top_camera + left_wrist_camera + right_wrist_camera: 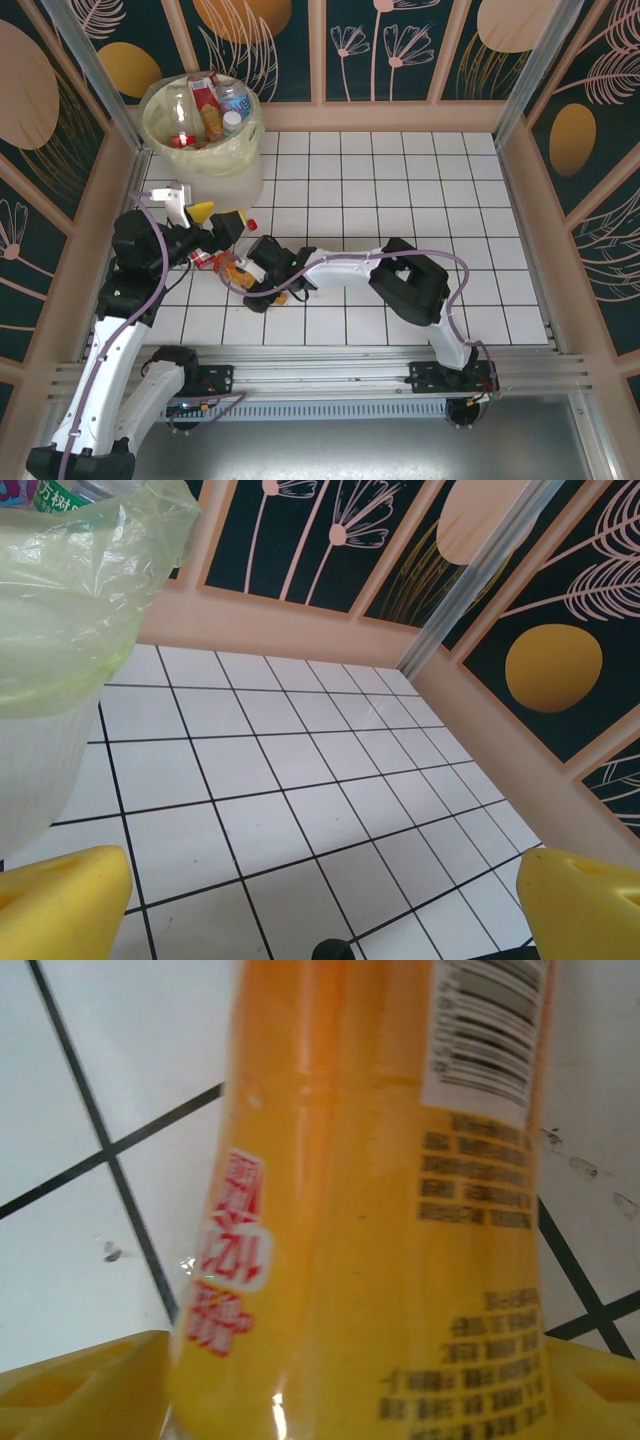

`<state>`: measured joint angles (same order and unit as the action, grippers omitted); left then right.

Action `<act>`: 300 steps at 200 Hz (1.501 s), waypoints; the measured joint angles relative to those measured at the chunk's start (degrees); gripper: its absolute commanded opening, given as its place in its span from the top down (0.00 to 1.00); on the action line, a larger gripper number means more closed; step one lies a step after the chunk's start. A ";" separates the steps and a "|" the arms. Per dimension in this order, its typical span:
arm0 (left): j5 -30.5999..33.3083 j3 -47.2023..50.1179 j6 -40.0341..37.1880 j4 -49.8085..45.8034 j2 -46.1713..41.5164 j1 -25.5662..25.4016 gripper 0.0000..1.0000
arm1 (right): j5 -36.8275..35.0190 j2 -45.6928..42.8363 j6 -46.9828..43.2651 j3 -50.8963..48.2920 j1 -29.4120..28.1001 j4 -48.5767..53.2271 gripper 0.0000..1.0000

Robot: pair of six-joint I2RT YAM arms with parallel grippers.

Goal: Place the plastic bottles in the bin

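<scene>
Far left, the bin [235, 188] is holding several plastic bottles [208, 105]. Nearer, the right gripper [320, 1395] is straddling an orange bottle [370, 1210] lying on the tiles [60, 1110]. Whether it is clamped I cannot tell, and the bottle's ends are cut off. The left gripper [320, 905] is gaping wide, empty.

Pretty clearly a robotics lab test cell, not anyone's home. A pair of black-and-white robot arms [410, 285] is bolted to a silver aluminium rail [330, 362] under their bases, over a white tabletop gridded with black lines [400, 200]. Ahead of the arms and on both sides are dark teal wall panels printed with peach leaves and gold circles [405, 50], framed by bare aluminium posts [535, 75].
</scene>
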<state>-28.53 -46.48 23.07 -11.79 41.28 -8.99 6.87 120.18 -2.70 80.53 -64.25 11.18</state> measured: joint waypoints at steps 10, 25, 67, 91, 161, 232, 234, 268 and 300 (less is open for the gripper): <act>0.00 0.00 0.02 0.13 0.00 0.00 0.01 | -0.59 0.02 -0.33 0.00 0.02 0.33 0.33; 0.00 0.00 0.22 0.26 0.00 0.00 0.01 | -1.16 0.02 -0.24 0.07 0.02 0.33 0.43; -0.96 0.20 1.07 1.81 0.00 0.00 0.01 | -0.96 -0.48 0.07 -0.90 0.22 -1.20 0.46; -2.34 0.79 1.79 3.06 0.00 0.00 0.01 | 1.20 -4.04 0.74 -6.03 1.40 -3.10 0.46; -5.75 7.13 8.98 12.31 0.35 0.00 0.02 | 9.55 -24.61 5.99 -21.55 10.80 -9.46 0.46; -10.27 12.24 20.22 22.73 7.74 -1.77 0.04 | 24.85 -35.56 13.29 -28.00 18.86 -18.32 0.45; -10.40 12.33 20.50 22.91 7.96 -1.97 0.04 | 25.29 -35.67 13.53 -28.11 18.99 -18.47 0.45; -10.93 13.00 23.50 27.02 12.20 -5.60 0.04 | 30.88 -37.59 16.48 -28.92 20.17 -22.29 0.45; -11.56 14.71 27.54 34.03 16.41 -8.85 0.08 | 35.39 -38.84 19.19 -30.01 20.57 -26.14 0.45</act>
<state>-40.10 -31.77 50.61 22.24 57.69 -17.85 42.26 81.34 16.49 50.52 -43.68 -14.96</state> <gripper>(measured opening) 0.945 0.561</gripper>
